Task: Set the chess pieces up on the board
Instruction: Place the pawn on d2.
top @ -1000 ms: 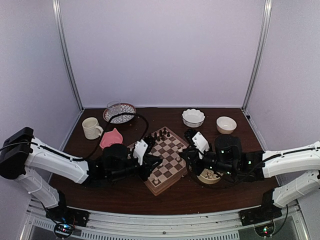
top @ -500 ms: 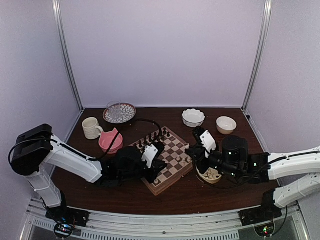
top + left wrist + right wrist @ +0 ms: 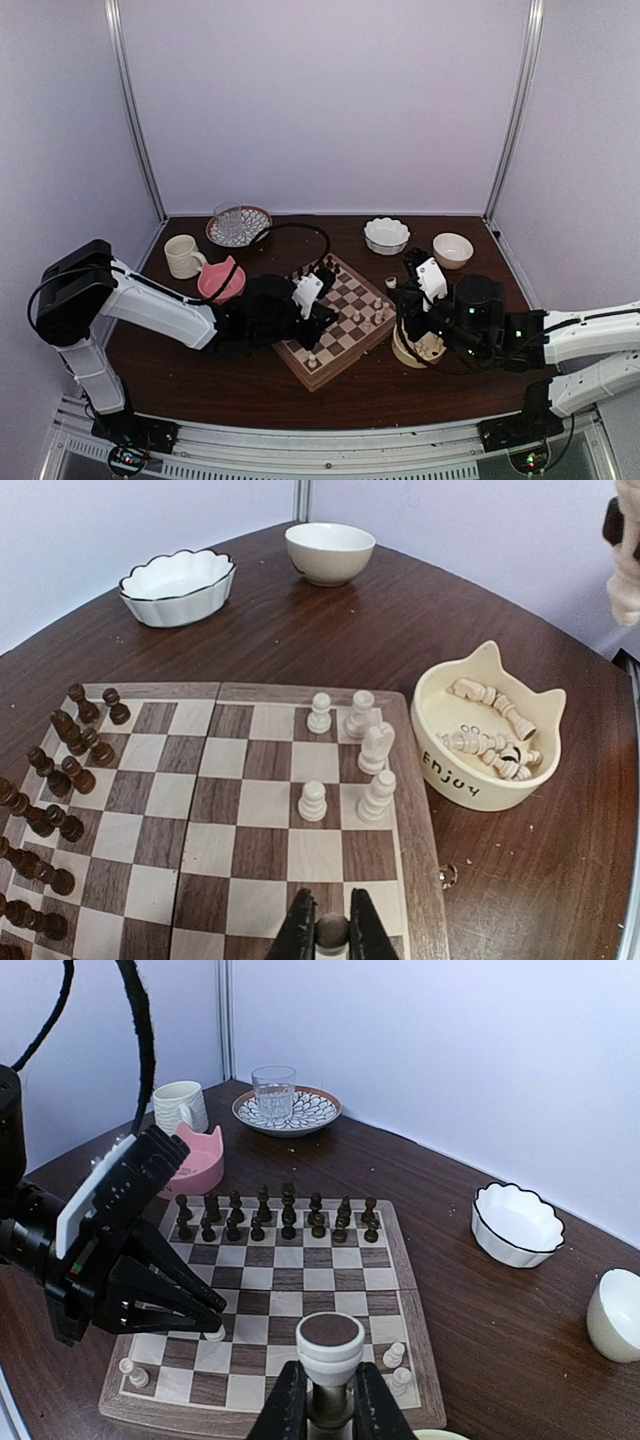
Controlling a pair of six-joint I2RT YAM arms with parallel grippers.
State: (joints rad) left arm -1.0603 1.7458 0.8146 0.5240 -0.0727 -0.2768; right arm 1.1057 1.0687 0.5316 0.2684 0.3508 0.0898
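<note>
A dark brown wooden table (image 3: 300, 630) with a visible grain and a soft sheen sits inside a booth of plain pale walls (image 3: 320, 100) joined by slim metal posts (image 3: 135, 110). The board (image 3: 260, 850) lies in the middle of the table, turned at an angle: a flat wooden square, checkered light and dark brown inside a brown rim. Small turned dark pieces (image 3: 288, 1222) crowd its far-left edge in two rows. A few cream pieces (image 3: 376, 750), smooth and rounded, stand on its right end. More lie heaped in a glossy cream bowl (image 3: 470, 790) with cat ears, just right of the board.

The left hand (image 3: 331, 930) is clenched on a cream piece (image 3: 213, 1334), low over the board's squares; whether it rests on a square I cannot tell. The right hand (image 3: 330, 1395) is clenched on another cream piece (image 3: 330, 1345) with a round brown disc on top, raised off the table at the board's right.

At far right sit a white fluted bowl (image 3: 178, 605) with a dark rim and a plain round bowl (image 3: 330, 565). At far left are a pink cat-eared bowl (image 3: 200, 1165), a ribbed cream mug (image 3: 180, 1105) and a clear glass (image 3: 273, 1090) on a patterned plate (image 3: 315, 1110)
</note>
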